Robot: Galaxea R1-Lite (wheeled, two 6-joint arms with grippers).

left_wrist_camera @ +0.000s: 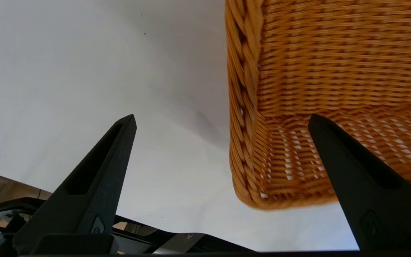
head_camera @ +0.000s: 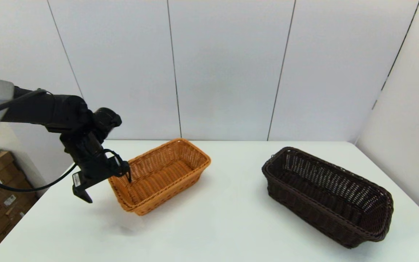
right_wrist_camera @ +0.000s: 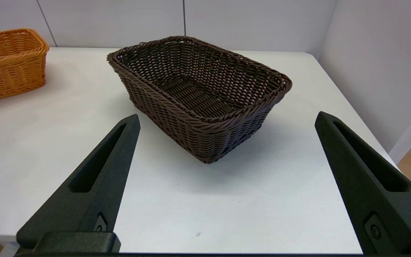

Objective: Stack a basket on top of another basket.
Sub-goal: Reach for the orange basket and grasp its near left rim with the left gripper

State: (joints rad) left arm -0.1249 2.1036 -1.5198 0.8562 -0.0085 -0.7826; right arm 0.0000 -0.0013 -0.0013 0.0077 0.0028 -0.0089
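Dark basket (head_camera: pixel 327 196) is sitting on the surface, well right of the tan basket (head_camera: pixel 160 176). Your left tool (head_camera: pixel 106 185) is gaping released astride the tan rim; your right tool (right_wrist_camera: pixel 227 119), also released, is facing the dark one's short end.

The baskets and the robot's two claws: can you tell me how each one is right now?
Orange-tan basket: upright on the table, empty, not gripped.
Dark brown basket: upright on the table, empty, apart from the orange one, not stacked.
Left gripper: open, straddling the orange basket's near-left rim.
Right gripper: open, empty, back from the dark basket.
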